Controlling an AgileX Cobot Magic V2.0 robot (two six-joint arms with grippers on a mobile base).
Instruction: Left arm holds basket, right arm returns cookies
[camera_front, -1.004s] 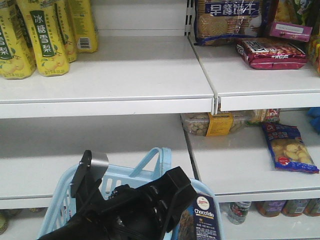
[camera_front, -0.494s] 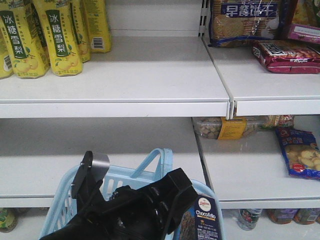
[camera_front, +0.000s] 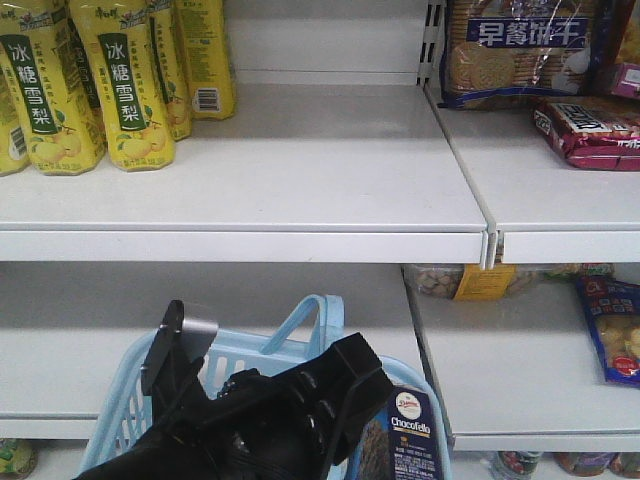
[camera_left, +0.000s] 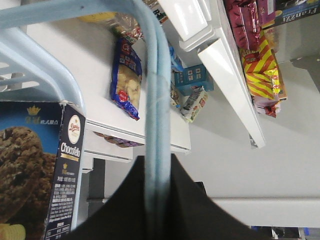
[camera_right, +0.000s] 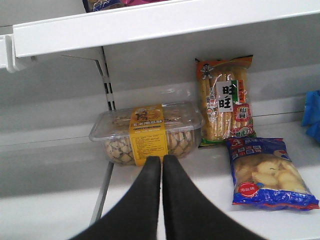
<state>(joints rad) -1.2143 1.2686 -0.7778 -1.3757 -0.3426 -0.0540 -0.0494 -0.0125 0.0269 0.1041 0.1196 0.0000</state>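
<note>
Inside the basket (camera_front: 118, 412), the cookies (camera_front: 411, 446) stand upright.

Grocery shop aisle, white tiered shelves (camera_front: 300, 190), yellow drink bottles (camera_front: 130, 90), packaged snacks (camera_right: 269, 172), shopping basket (camera_front: 118, 412)

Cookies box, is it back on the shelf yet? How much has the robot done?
Done: the left tool is shut on the handle of the basket, holding it up. In hand: nothing yet; the right tool is shut and empty, facing a shelf. Left: the cookies box stands in the basket, so grabbing it and shelving it are both to come.
</note>
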